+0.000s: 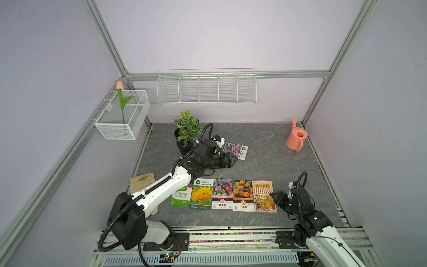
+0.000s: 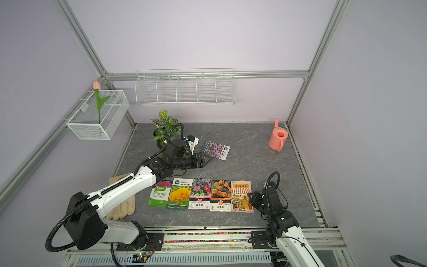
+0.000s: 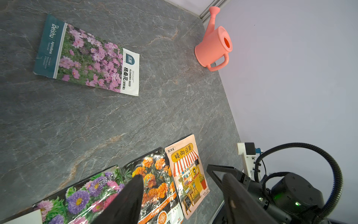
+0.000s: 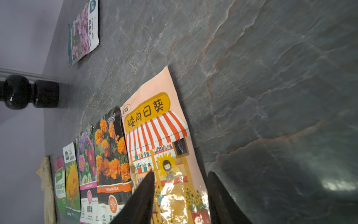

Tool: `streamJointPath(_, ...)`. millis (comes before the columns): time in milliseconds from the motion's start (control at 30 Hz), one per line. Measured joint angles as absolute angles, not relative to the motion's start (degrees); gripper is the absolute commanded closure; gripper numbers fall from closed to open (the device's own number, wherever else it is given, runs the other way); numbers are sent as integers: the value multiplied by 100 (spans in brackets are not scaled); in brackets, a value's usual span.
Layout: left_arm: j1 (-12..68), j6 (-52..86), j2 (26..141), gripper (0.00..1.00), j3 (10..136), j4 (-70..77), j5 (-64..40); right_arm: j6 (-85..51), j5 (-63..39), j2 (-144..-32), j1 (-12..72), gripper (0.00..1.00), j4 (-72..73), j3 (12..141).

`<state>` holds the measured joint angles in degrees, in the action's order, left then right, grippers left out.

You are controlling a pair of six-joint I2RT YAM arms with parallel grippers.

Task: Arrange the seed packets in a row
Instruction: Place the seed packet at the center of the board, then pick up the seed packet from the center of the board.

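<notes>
Five seed packets lie side by side near the table's front: green [image 1: 181,196], yellow [image 1: 201,195], pink-purple [image 1: 222,194], orange [image 1: 243,196] and a peach shop-picture packet [image 1: 264,196]. A sixth, purple-flowered packet [image 1: 235,149] [image 3: 87,56] lies alone and slanted farther back. My left gripper [image 1: 236,159] [image 3: 180,186] is open and empty, just in front of the purple packet's near edge. My right gripper [image 1: 276,196] [image 4: 181,186] is open over the right side of the peach packet [image 4: 160,139], which lies flat on the table under its fingers [image 4: 143,194].
A beige glove [image 1: 141,183] lies under my left arm at the front left. A potted plant [image 1: 187,131] stands behind the left wrist. A pink watering can [image 1: 295,139] is at the back right. Wire baskets [image 1: 205,89] [image 1: 122,115] hang on the walls.
</notes>
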<state>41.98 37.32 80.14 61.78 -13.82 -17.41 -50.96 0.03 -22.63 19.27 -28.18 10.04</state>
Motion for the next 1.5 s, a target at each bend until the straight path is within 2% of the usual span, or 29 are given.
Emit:
streamJointPath(67, 4198, 3730, 8016, 31, 6208, -1444, -1682, -4947, 91, -2303, 1929, 28, -2869, 1166)
streamJointPath(133, 4198, 3712, 8097, 30, 6331, -1542, -1608, -4757, 117, -2558, 1929, 11, -2768, 1402)
streamJointPath(167, 4198, 3691, 8197, 29, 6445, -1581, -1562, -4650, 121, -2864, 1927, 7, -2624, 1564)
streamJointPath(300, 4195, 3540, 9000, 28, 7144, -1765, -1339, -4224, -82, -4665, 1933, 1, -1796, 2386)
streamJointPath(500, 3881, 3376, 10471, 27, 8090, -1981, -1146, -3610, -587, -7808, 1933, 0, -464, 4327)
streamJointPath(667, 3306, 3273, 11402, 27, 8781, -2115, -1028, -3489, -998, -9537, 1815, 2, 395, 5599)
streamJointPath(867, 2980, 3083, 12446, 27, 9786, -2335, -854, -3675, -1651, -11220, 1470, 8, 1057, 6820)
streamJointPath(1000, 2827, 3079, 12881, 28, 10018, -2357, -902, -3894, -2034, -11904, 1337, 9, 1328, 7135)
streamJointPath(1233, 2668, 3096, 13242, 30, 10276, -2344, -1269, -4263, -2591, -12293, 1334, 14, 1898, 7269)
streamJointPath(1500, 2692, 3406, 13384, 44, 10269, -1962, -2257, -4654, -2860, -12479, 1415, 15, 2517, 7205)
